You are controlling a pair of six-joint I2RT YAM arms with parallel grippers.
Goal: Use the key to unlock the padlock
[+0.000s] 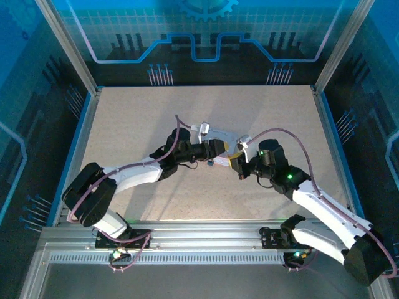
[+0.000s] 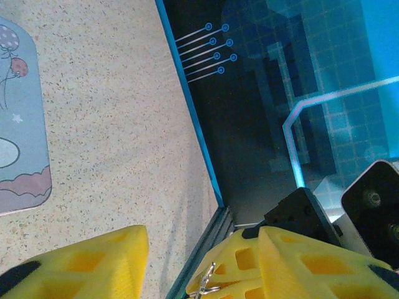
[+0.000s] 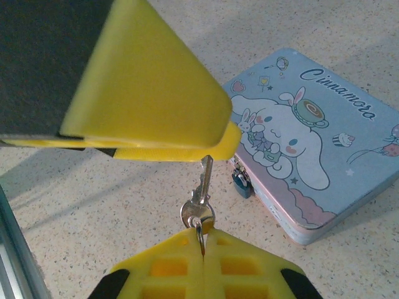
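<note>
Both arms reach out well above mid-table. The left arm [image 1: 131,174] and right arm [image 1: 318,202] have elbows out and forearms converging, with the grippers nose to nose above the near edge of the tin [image 3: 324,143].

Right gripper [image 3: 202,235]: the yellow lattice-moulded fingers are pressed together and pinch the key ring [image 3: 198,215] at their tips. The key [image 3: 201,185] stands up from the ring, blade up. It is thin and silvery, with a small rounded bow.

Left gripper [image 2: 201,240]: about half open. Its blocky yellow plastic fingers [image 2: 87,258] have recessed pockets and dark pads, and in the left wrist view the right gripper's tips sit between them. In the right wrist view one left finger hangs over the key. The key tip meets that finger's lower edge; can't tell if it touches or passes behind.

Padlock [image 3: 242,182]: tiny, with a dark blue body. It hangs at the clasp on the tin's front wall, just right of the key, but well below it. The shackle is too small to read.

The tin is a flat box with rounded corners. It has a pale blue lid with a cartoon print and script lettering, and a pink band along the lower edge. It lies flat on the table [image 3: 93,205], which is beige speckled laminate with a matte finish.
</note>
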